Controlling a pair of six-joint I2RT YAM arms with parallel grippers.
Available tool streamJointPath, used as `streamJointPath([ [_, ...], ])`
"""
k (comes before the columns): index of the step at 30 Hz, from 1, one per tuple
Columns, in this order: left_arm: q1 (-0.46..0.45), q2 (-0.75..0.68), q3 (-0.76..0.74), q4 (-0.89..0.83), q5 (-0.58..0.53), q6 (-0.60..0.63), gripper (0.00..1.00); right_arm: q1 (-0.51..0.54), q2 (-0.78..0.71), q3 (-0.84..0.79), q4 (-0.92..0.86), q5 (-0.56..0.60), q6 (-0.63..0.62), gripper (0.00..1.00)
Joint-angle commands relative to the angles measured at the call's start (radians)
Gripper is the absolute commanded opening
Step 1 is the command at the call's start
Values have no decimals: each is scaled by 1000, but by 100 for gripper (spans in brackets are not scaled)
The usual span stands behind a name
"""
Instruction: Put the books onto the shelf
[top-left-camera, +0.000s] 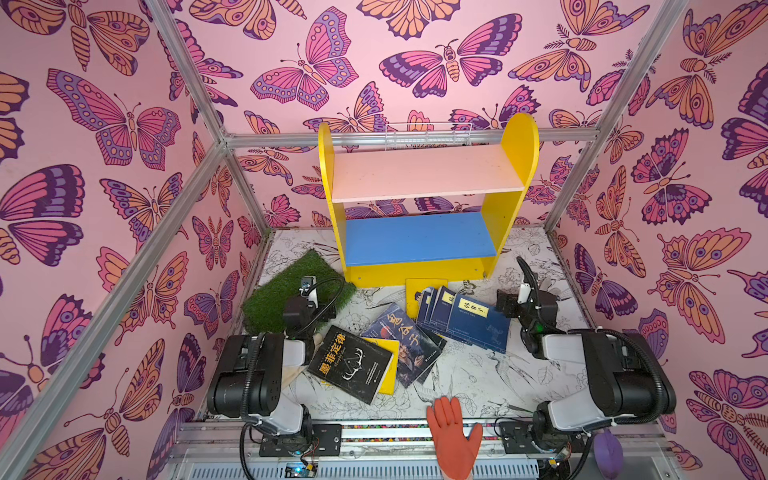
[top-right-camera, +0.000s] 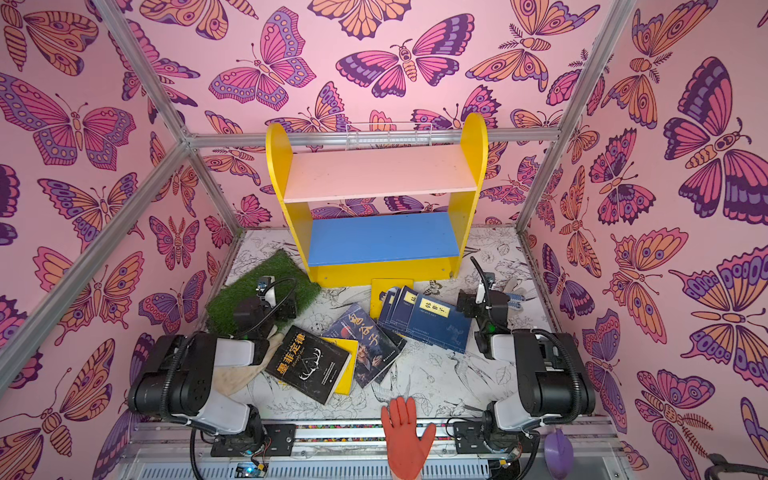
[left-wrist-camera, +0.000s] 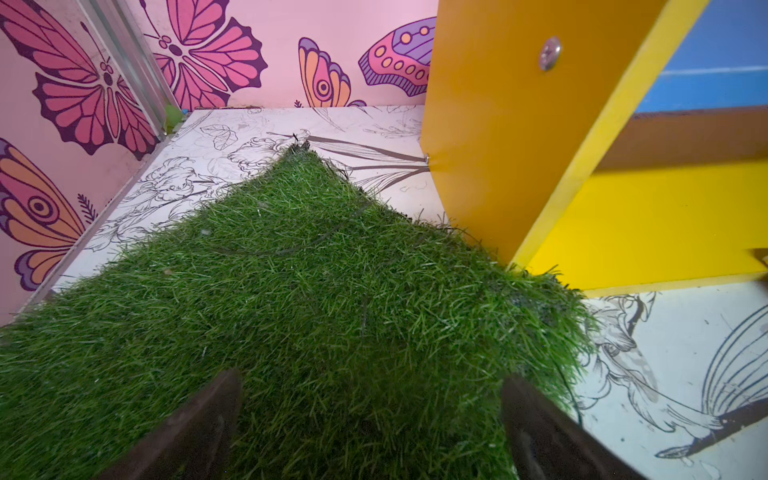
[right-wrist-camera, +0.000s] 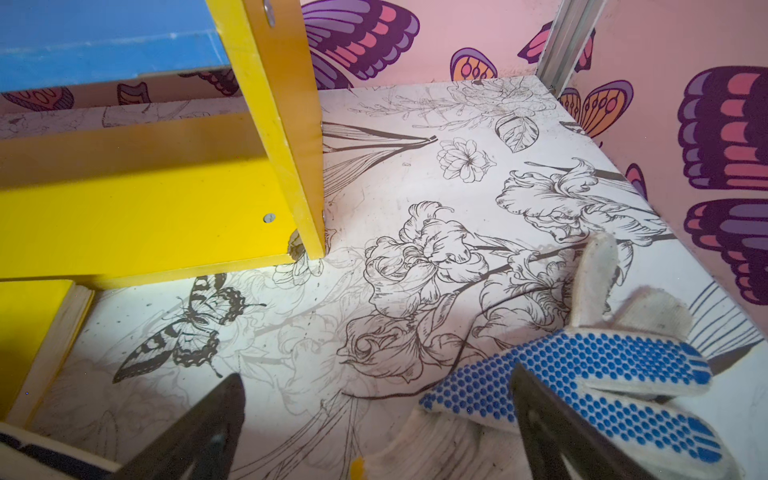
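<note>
The books lie loose on the table in front of the shelf, whose pink and blue boards are bare. A black book with white antlers overlaps a yellow one and a dark portrait cover. Navy books with yellow labels fan out to their right. Another yellow book rests against the shelf's base. My left gripper hangs open over the green grass mat, holding nothing. My right gripper stands open above the table right of the shelf, also empty.
A white glove with blue dots lies under my right gripper's far finger. An orange rubber glove rests on the front rail, a cream glove beneath my left arm. Butterfly-papered walls close in on three sides.
</note>
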Motion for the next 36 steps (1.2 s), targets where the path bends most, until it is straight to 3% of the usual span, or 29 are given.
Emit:
streamJointPath([
  [1, 4, -6, 15, -9, 4, -10, 99, -6, -7, 16, 5, -23, 1, 100],
  [4, -3, -103, 79, -232, -75, -32, 99, -5, -32, 27, -5, -35, -9, 98],
  [6, -3, -194, 149, -436, -245, -111, 99, -3, -99, 105, -222, 8, 17, 84],
  [8, -7, -264, 133, -458, -355, -156, 99, -3, -145, 185, -422, 56, 67, 70],
  [9, -14, -321, 108, -427, -409, -164, 99, 2, -163, 201, -467, 94, 93, 67],
  [12, -29, -431, 68, -449, -598, -298, 99, 17, -244, 201, -536, 233, 273, 72],
  [16, -48, -559, 93, -740, -625, -535, 99, 24, -342, 229, -748, 153, 467, 72],
  [19, -177, -613, 97, -898, -702, -638, 99, 35, -394, 220, -902, 92, 553, 76],
  [24, -534, -618, 126, -1060, -839, -718, 99, 37, -484, 121, -998, -62, 662, 79],
  [27, -665, -558, 185, -1064, -734, -688, 99, 37, -499, 75, -1038, -165, 689, 78],
  [32, -762, -345, 359, -963, -314, -478, 100, 38, -453, -13, -992, -294, 692, 77],
  [36, -838, -143, 533, -929, -56, -322, 100, 36, -376, -21, -957, -339, 694, 73],
])
